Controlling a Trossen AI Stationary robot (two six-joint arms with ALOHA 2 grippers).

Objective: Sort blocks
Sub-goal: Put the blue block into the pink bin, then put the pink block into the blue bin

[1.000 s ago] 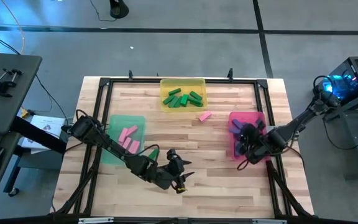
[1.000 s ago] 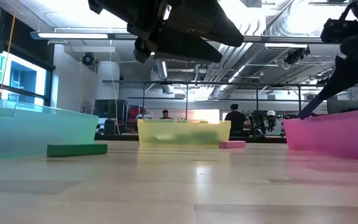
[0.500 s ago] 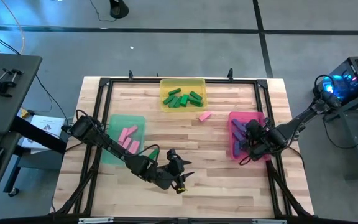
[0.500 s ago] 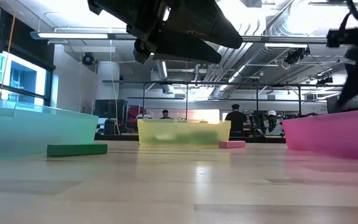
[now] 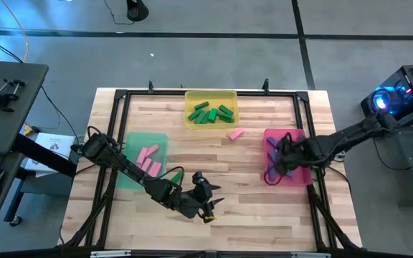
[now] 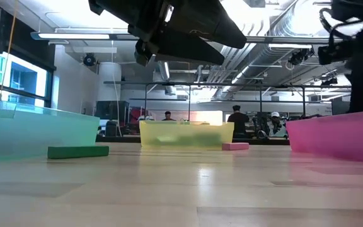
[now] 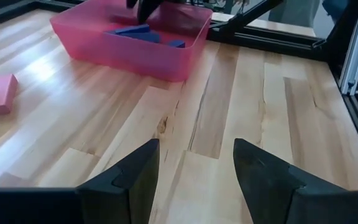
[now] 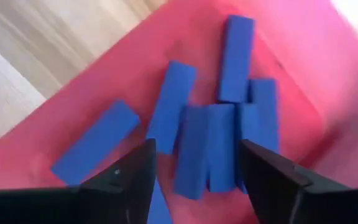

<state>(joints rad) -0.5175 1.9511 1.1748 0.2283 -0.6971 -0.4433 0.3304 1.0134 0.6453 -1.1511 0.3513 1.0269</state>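
Right gripper (image 8: 194,165) above red tray (image 5: 296,136), fingers spread, over blue blocks (image 8: 219,152). Left gripper (image 7: 194,162) well above the worktop, toward its near edge, fingers apart, empty. Pink block (image 5: 236,133) loose mid-worktop.

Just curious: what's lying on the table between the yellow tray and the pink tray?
One loose pink block on bare wood, seen from above, between the yellow tray and the pink tray.

No text, label, brand, number or sign can be read in any of these views.
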